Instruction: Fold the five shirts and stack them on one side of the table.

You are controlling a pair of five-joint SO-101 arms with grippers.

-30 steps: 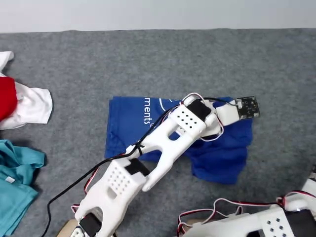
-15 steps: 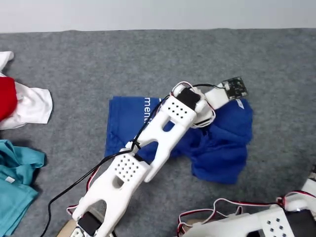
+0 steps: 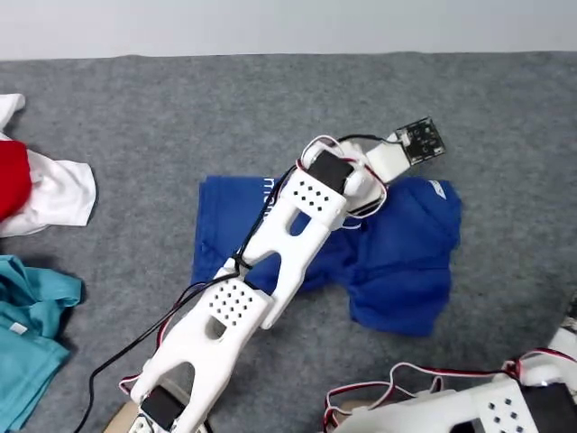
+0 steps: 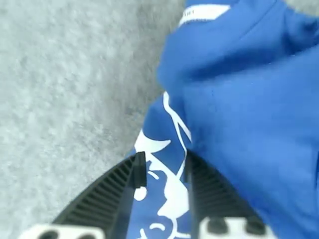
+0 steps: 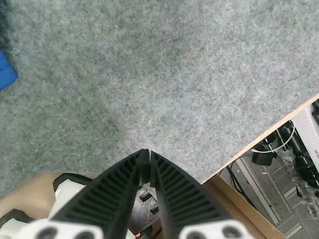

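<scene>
Left gripper [image 4: 163, 167] part open just above blue shirt [image 3: 401, 262], nothing pinched between jaws. Shirt sits mid-table on grey mat [image 3: 135, 117], rumpled, bunched under left arm's wrist. Right gripper [image 5: 145, 155] pressed together, nothing in it, hovers over mat near table edge. White shirt [image 3: 63, 194], red shirt [image 3: 9, 180], teal shirt [image 3: 27, 316] heaped at left side, well apart from blue one.
</scene>
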